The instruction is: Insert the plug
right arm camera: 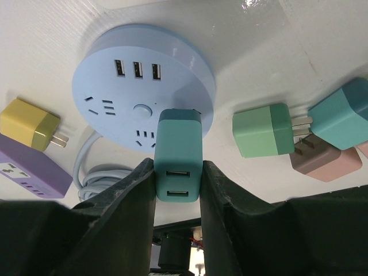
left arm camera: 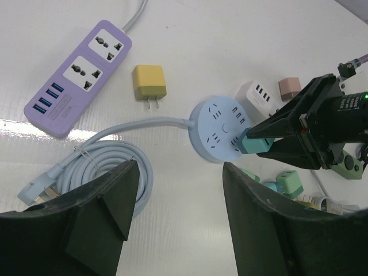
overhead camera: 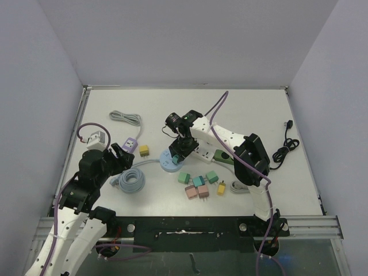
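Observation:
My right gripper [right arm camera: 178, 178] is shut on a teal plug [right arm camera: 179, 155] with two USB ports, its front end at the near rim of the round light-blue power hub [right arm camera: 132, 80]. In the top view the right gripper [overhead camera: 177, 150] is over the hub [overhead camera: 167, 163]. The left wrist view shows the teal plug [left arm camera: 261, 142] touching the hub [left arm camera: 221, 129] at its right edge. Whether the prongs sit in a socket is hidden. My left gripper [left arm camera: 179, 218] is open and empty, above bare table beside the hub's coiled blue cable [left arm camera: 103, 167].
A purple power strip [left arm camera: 80, 77] and a yellow plug [left arm camera: 149, 83] lie to the left of the hub. Several green, teal and pink plugs [overhead camera: 198, 183] lie in front of the hub. A white power strip [overhead camera: 210, 152] and a black cable [overhead camera: 284, 150] lie right.

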{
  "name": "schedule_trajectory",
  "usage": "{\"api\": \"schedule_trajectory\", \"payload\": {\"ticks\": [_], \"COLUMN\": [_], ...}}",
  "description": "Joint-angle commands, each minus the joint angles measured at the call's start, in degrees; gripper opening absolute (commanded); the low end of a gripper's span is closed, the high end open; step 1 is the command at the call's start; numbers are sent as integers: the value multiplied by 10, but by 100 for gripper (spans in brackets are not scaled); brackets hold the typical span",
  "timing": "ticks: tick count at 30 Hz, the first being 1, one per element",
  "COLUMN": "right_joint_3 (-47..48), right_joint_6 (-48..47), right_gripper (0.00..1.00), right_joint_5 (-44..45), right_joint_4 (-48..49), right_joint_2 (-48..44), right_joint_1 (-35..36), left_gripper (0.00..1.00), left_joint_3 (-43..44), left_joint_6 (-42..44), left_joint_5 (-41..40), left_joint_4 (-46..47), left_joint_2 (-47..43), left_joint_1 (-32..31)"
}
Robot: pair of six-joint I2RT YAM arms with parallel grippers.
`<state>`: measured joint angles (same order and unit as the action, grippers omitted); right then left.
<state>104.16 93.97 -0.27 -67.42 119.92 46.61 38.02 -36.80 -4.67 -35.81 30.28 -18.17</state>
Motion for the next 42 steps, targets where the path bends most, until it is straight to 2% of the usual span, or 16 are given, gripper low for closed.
{"api": "schedule_trajectory", "payload": {"ticks": [1, 8, 17, 25, 32, 42], "right_joint_3": [12, 23, 13, 25, -26, -37], "right_joint_6": [2, -5, 48, 52, 54, 35], "right_gripper": [0, 0, 0, 0, 0, 0], "right_joint_5": [37, 16, 79, 72, 18, -33], "right_joint_4": [-27, -13, -53, -74, -38, -39], "right_joint_2": [7, 29, 47, 95, 102, 139], "right_joint_1": [2, 13, 31, 31, 19, 3], "left_gripper": [59, 59, 59, 59, 59, 59], "left_joint_3": [5, 6, 7, 7, 8, 8], "left_joint_6": [2, 1, -1, -3, -6, -10], "left_joint_5": [-7, -13, -22, -31, -38, -49], "left_joint_4": [28, 26, 22, 18, 16, 12], "left_joint_2": [-2, -1, -1, -4, -1, -10], "left_joint_1": [-6, -9, -8, -8, -8, -8]}}
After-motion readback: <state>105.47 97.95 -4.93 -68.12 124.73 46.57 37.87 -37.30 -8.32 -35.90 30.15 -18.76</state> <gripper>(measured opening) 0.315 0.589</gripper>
